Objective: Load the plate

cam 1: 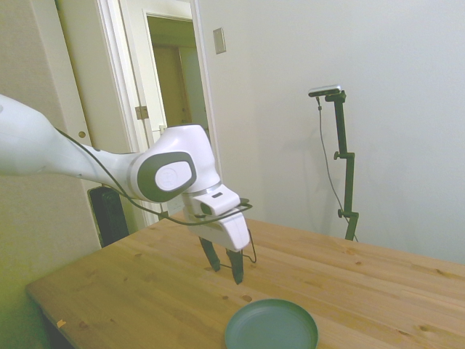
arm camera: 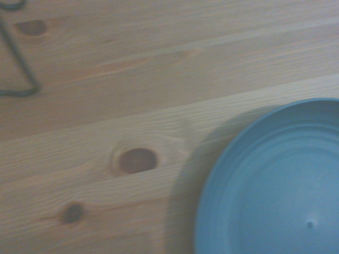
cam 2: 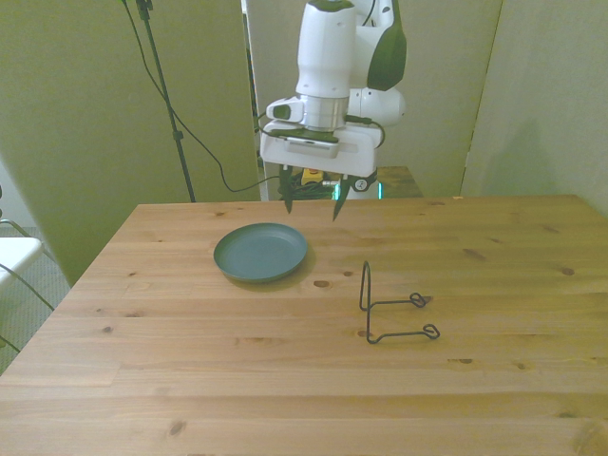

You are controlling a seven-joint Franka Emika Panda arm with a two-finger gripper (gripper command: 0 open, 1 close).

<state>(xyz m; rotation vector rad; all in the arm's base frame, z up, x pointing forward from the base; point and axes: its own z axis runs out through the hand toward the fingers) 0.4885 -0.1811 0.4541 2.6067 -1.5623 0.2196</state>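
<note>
The dark teal-green plate (cam 2: 261,252) lies flat and empty on the wooden table (cam 2: 190,361), left of centre in the front view. In the side view the plate (cam 1: 271,326) is at the bottom edge. My gripper (cam 2: 312,209) hangs open above the table, just behind the plate's far rim and a little toward the front view's right, holding nothing. From the side, the gripper (cam 1: 227,273) points down, clear of the plate. The wrist view catches part of the plate (arm camera: 275,185) and bare wood with knots.
A thin black wire stand (cam 2: 394,304) rests on the table to the front view's right of the plate, about a plate's width away. A corner of the wire stand (arm camera: 16,69) shows in the wrist view. A doorway (cam 1: 174,80) is behind the arm.
</note>
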